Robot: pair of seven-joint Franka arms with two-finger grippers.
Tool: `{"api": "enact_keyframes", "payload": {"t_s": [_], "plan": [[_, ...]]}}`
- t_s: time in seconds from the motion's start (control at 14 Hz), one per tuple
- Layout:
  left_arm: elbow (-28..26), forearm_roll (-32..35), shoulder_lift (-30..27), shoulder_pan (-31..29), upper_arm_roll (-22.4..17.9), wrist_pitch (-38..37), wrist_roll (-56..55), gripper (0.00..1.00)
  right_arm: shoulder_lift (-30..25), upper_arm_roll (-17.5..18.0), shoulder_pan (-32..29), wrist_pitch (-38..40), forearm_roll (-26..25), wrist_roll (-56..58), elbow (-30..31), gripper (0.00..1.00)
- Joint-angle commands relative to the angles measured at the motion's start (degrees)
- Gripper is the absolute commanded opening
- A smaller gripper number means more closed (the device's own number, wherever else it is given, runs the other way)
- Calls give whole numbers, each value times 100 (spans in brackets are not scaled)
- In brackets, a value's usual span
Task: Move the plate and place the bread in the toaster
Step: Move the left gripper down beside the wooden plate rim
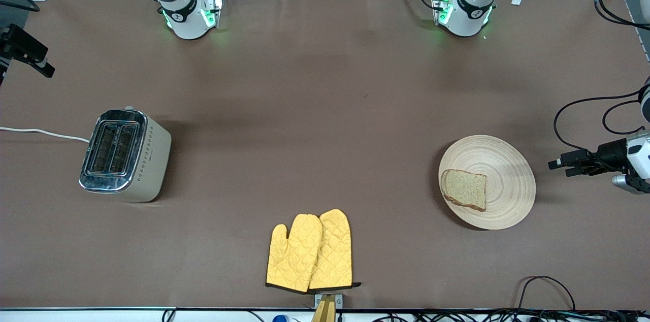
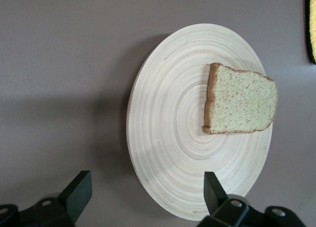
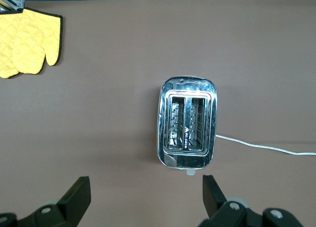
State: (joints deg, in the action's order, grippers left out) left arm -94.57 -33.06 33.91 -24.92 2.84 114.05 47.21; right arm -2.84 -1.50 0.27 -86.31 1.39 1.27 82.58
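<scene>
The left gripper (image 2: 143, 195) hung with its fingers (image 2: 79, 190) spread wide and nothing between them, above the plate (image 2: 173, 153) at the edge toward the left arm's end of the table. In the front view that gripper (image 1: 561, 165) showed at the frame's edge, just beside the plate (image 1: 508, 182) and not touching it. The plate lay flat on the brown table (image 1: 325, 108). The bread (image 1: 463, 189) lay flat on the plate, off centre, toward the rim that faced the right arm's end; in the left wrist view the bread (image 2: 240, 99) showed its dark crust along one side.

The right gripper (image 3: 143, 195) also stood with its fingers (image 3: 79, 192) wide apart and empty, high over the table by the toaster (image 3: 187, 123). From that wrist view both slots of the toaster were seen from above, with nothing in them, and a white cord (image 3: 266, 147) ran away from one long side. In the front view the right gripper itself showed partly cut off at the left edge. There the toaster (image 1: 124, 155) stood upright toward the right arm's end of the table, well apart from the plate, with its cord (image 1: 43, 132) running off the frame's edge.

Between toaster and plate, nearer to the front camera than either, lay a pair of yellow mitts (image 1: 311, 252), one overlapping the other, close to the table's edge.
</scene>
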Motion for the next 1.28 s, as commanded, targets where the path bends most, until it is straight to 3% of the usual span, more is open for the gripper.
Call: {"api": "enact_keyframes", "payload": {"t_s": [0.0,0.57,1.0,1.21], "plan": [[316,-332,431,-127,32,4,515,98,-50,-8,17,-43,98,-3,48,100],[325,-1369,906,-241,67,-40,1457,90,-50,-8,17,-61,107,5,39,100],[334,-1572,1065,-206,76,-58,1528,83,-6,-17,-35,-44,28,23,56,100],[325,-1642,1117,-171,85,-84,1519,73,73,-35,-158,27,1,32,117,100]]}}
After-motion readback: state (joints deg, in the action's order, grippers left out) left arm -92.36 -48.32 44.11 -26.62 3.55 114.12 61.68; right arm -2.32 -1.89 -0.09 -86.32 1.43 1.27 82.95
